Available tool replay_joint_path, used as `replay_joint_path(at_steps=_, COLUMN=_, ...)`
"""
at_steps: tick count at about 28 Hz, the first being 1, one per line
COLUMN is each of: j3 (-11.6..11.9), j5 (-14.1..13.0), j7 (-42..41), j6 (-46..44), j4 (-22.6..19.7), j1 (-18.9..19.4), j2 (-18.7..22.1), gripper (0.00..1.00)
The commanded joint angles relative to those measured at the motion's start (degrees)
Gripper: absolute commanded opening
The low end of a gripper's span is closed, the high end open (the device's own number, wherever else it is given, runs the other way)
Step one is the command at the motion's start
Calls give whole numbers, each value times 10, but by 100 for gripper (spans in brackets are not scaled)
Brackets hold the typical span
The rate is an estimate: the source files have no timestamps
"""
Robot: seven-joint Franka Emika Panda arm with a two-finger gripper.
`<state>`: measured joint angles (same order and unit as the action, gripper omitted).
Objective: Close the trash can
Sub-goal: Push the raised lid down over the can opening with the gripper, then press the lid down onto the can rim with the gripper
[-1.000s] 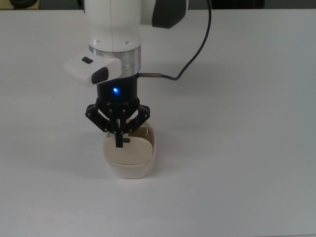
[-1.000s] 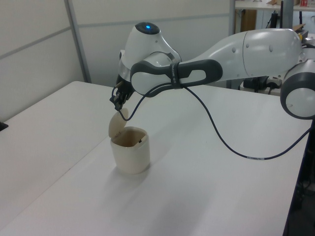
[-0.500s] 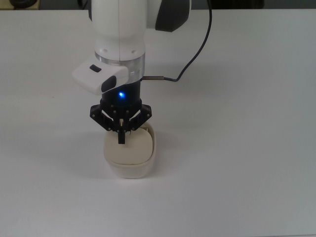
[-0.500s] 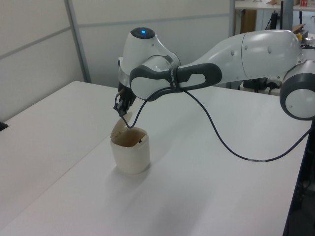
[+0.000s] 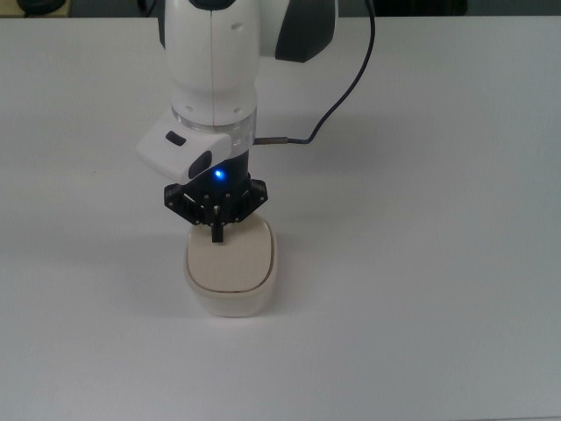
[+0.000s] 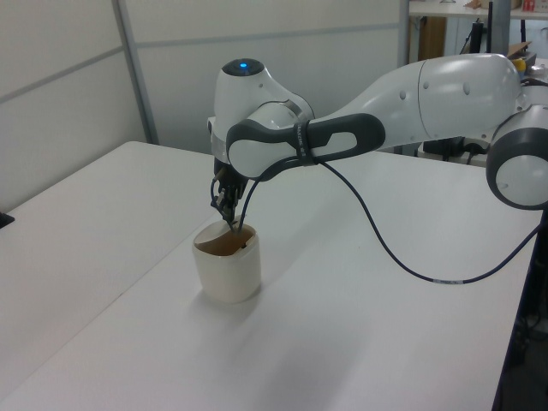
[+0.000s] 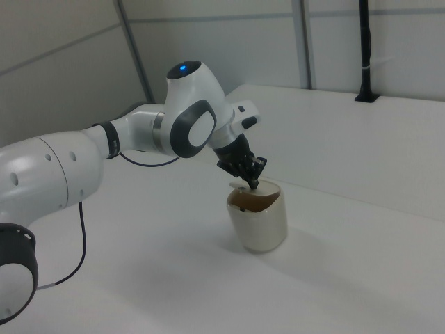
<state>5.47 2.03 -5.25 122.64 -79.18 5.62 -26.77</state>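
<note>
The cream-white trash can (image 5: pixel 219 303) stands on the white table (image 5: pixel 421 263). In the top view its beige lid (image 5: pixel 235 263) lies almost flat over the opening. The left view and the right view still show a strip of tan interior (image 6: pixel 224 247) under a lid edge that is slightly raised. My gripper (image 5: pixel 216 233) points down at the far rim of the trash can (image 6: pixel 228 274), with its fingers pinched together on the lid's edge where the small tab sits. The right view shows the gripper (image 7: pixel 254 184) just above the trash can (image 7: pixel 264 224).
A black cable (image 5: pixel 346 92) loops from the wrist across the table behind the bin. A black post (image 7: pixel 363 49) stands at the table's far edge in the right view. Grey wall panels (image 6: pixel 68 77) border the table in the left view.
The gripper has moved down and over the bin with its shut fingers pushing the lid down. The lid has swung from standing nearly upright to lying almost flat on the opening.
</note>
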Motion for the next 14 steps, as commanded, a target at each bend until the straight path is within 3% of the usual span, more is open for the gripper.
replay_joint_path(at_steps=1, j3=2, j5=2, j7=-20, j6=-13, j4=-13, j1=3, j2=5, gripper=0)
replay_joint_path(at_steps=14, j3=2, j5=5, j7=-35, j6=-15, j4=-28, j1=3, j2=-2, gripper=0)
